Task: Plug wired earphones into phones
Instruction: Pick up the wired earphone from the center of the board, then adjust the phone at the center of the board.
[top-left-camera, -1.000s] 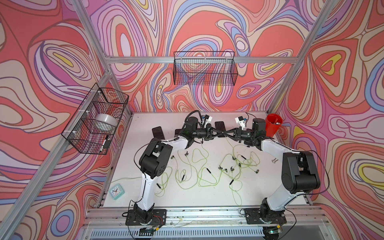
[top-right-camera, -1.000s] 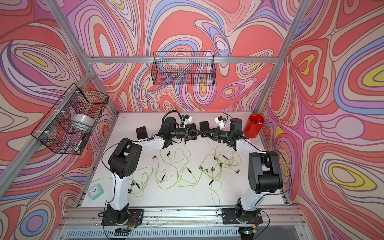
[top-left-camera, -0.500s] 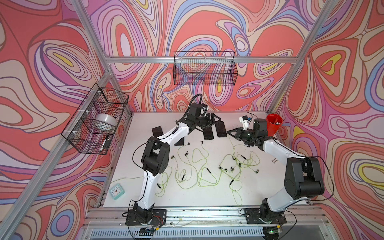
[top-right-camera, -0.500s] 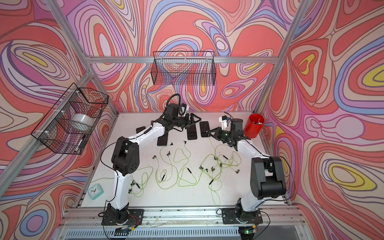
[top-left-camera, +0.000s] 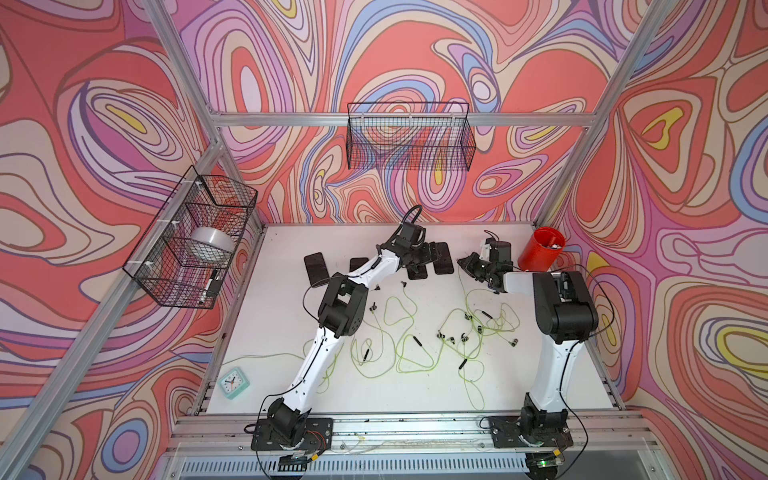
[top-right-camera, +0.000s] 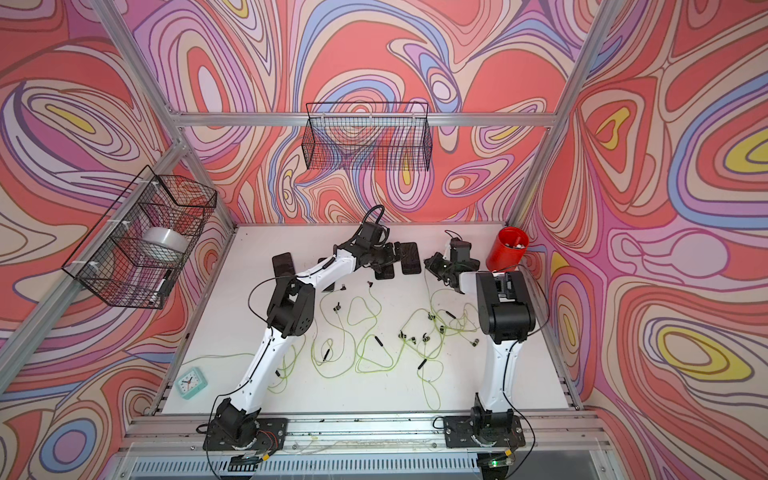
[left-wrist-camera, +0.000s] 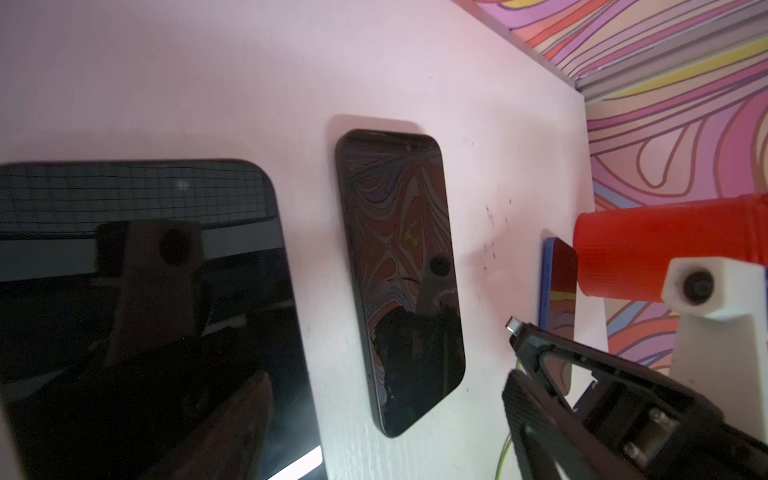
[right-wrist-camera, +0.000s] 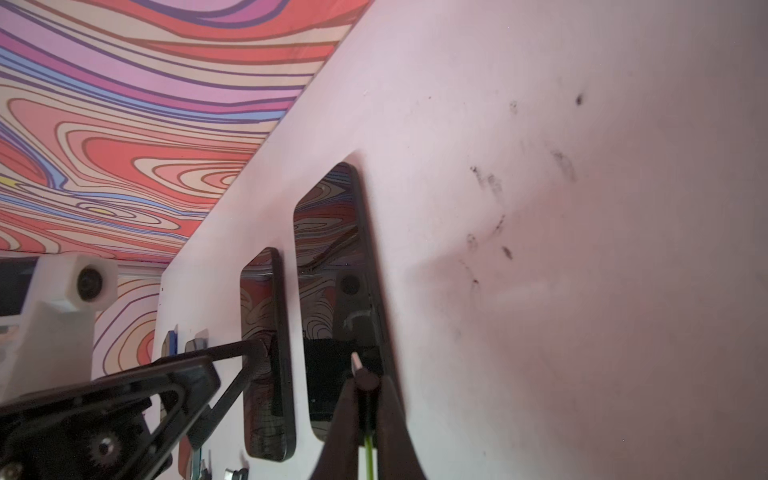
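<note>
Right claw (right-wrist-camera: 368, 386), clamped on small dark plug (right-wrist-camera: 367, 379), must squarely meet the port of the flat glossy black phone (right-wrist-camera: 332, 257); left claw (top-left-camera: 417, 261) stands apart near this phone.

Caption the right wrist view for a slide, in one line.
Right gripper, shut on an earphone plug, poised close to a black phone lying on the white table.

Legible text, labels, brands, numbers, signs: none can be read in any view.
- Alarm clock (top-left-camera: 234, 381), mint-green, at the near left corner of the desk (top-left-camera: 266, 316), seen in both top views: dial marks too small to make out.
- The phones (left-wrist-camera: 401, 282): glossy dark screens carrying only reflections.
</note>
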